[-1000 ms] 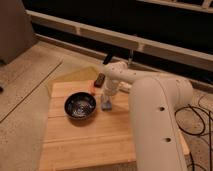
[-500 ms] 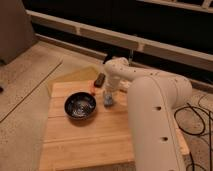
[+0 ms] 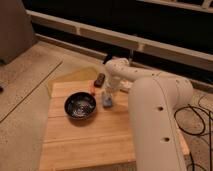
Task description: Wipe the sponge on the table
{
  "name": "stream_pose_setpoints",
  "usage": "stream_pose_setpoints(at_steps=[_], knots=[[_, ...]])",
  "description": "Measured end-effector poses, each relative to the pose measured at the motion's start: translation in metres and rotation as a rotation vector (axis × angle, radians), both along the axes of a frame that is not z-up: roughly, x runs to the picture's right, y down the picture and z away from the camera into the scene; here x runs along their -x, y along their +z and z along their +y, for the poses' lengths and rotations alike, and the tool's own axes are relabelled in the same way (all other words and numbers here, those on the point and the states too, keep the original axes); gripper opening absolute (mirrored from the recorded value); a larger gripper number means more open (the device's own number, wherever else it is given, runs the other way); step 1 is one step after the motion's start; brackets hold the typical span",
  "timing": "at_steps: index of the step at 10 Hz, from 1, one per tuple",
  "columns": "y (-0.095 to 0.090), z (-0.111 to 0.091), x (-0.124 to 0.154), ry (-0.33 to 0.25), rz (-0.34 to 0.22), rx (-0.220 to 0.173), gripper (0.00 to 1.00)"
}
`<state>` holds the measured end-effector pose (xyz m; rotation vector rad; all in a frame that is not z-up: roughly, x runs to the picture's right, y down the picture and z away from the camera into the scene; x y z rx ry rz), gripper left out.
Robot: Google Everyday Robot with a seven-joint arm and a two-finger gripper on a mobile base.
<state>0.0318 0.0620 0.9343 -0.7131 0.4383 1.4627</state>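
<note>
gripper [image 3: 108, 96]: down at the sponge, near surface's far side; clenched or released, cannot tell
sponge [image 3: 107, 103]: white
orange piece [image 3: 99, 80]: far edge

A lab or test space is suggested by the speckled hard floor [image 3: 20, 131], the black cables [image 3: 204, 107] left loose on it and the pale rail [image 3: 75, 26] along a dark wall [image 3: 125, 14]. The gripper [image 3: 108, 96] is held over the table [image 3: 85, 142], beside the bowl [image 3: 80, 106].
</note>
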Motion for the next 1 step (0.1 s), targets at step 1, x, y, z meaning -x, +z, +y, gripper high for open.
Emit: stream_pose_setpoints(at_steps=[1], knots=[[0.0001, 0.0001, 0.0002, 0.000, 0.000, 0.000, 0.80]])
